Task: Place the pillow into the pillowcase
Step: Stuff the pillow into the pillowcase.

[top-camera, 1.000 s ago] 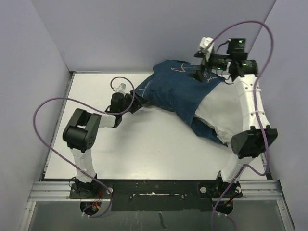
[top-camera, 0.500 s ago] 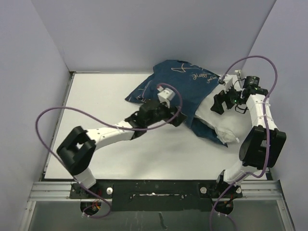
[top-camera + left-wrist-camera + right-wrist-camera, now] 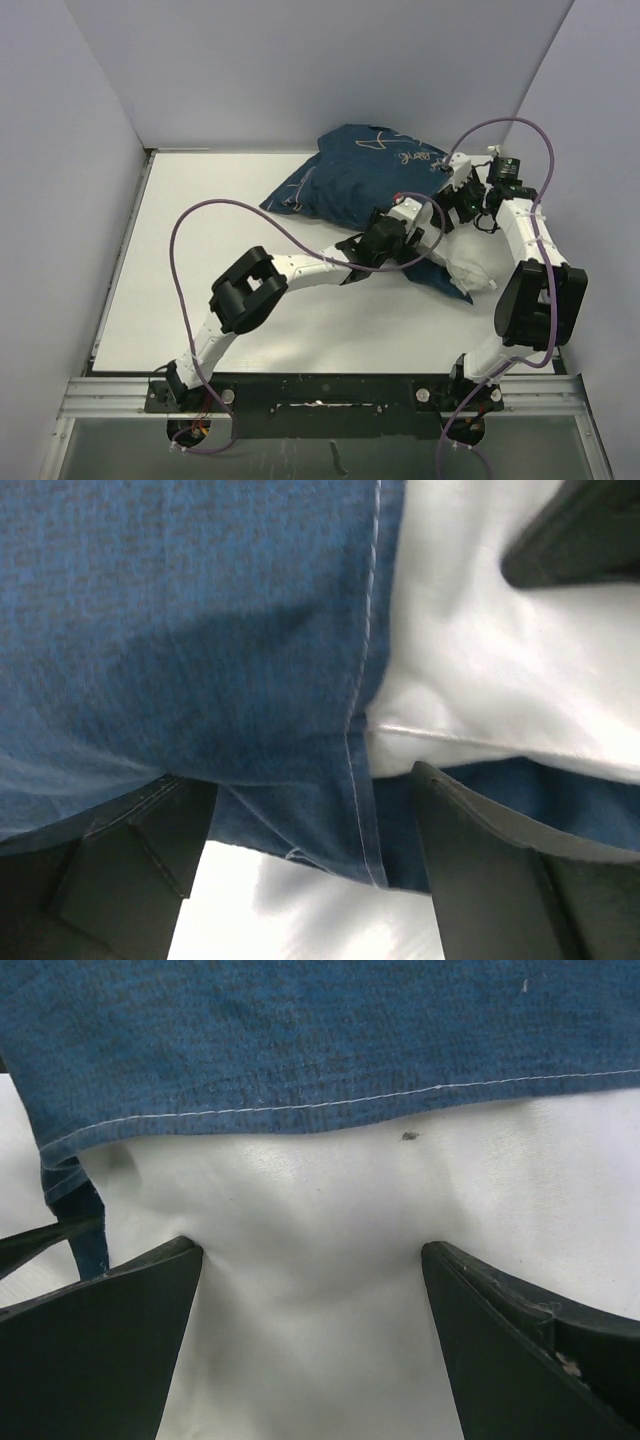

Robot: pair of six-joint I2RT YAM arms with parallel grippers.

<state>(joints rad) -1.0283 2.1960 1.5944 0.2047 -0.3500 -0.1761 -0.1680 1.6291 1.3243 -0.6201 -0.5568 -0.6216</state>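
Half a second on, we saw that the left arm had stretched farther to the right. It had carried the left gripper [image 3: 412, 240] from the middle of the pillowcase [image 3: 345, 180] to its open hem, while the right gripper [image 3: 455, 205] had shifted only slightly. The pillow [image 3: 472, 262] lay at the far right of the table [image 3: 200, 260]. Its far part was covered by the navy pillowcase and its near end stuck out bare and white. A blue strip of the pillowcase also showed under the pillow's near edge.

Through the left wrist camera we saw the left gripper spread wide. The stitched hem lay between its fingers [image 3: 490, 880], with nothing pinched. Through the right wrist camera the right gripper stood fully wide as well. Its fingers [image 3: 100, 1360] straddled bare pillow just beside the hem and gripped nothing. A purple cable [image 3: 200, 215] looped above the left arm, and pale walls [image 3: 300, 70] closed the table in.
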